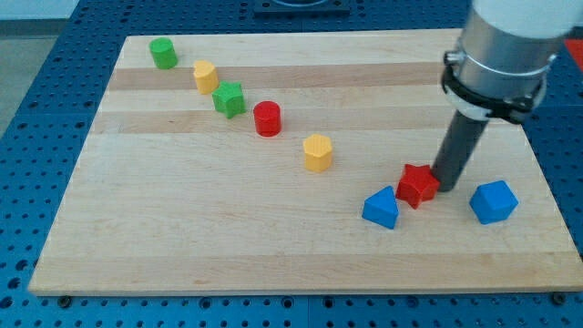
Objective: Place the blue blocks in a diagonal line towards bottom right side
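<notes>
A blue triangular block [381, 209] lies near the view's bottom right. A blue cube-like block [493, 201] lies further right, near the board's right edge. A red star block [418, 185] sits between them, slightly higher. My tip [446, 186] rests just right of the red star block, touching or nearly touching it, and left of the blue cube-like block.
A diagonal row runs from the view's top left: green cylinder [164, 53], yellow block [205, 76], green star block [229, 98], red cylinder [267, 118], yellow hexagonal block [317, 152]. The wooden board [182, 228] lies on a blue perforated table.
</notes>
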Robot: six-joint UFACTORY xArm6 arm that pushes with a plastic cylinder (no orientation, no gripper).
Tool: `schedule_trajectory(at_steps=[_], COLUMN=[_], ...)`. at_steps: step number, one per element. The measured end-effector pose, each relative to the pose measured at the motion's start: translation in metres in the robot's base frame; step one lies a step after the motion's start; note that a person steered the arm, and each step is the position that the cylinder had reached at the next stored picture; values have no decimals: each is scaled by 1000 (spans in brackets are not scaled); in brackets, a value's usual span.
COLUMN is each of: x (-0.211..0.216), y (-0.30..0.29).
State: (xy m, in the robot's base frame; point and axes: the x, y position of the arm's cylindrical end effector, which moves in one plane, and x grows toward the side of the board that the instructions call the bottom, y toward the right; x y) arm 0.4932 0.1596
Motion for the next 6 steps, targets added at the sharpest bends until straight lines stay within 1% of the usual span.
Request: schedule_trajectory(at_steps=[2,3,4,5,6], x=[-8,-12,-31,-19,6], y=[-47,-57,-40,-22,-22])
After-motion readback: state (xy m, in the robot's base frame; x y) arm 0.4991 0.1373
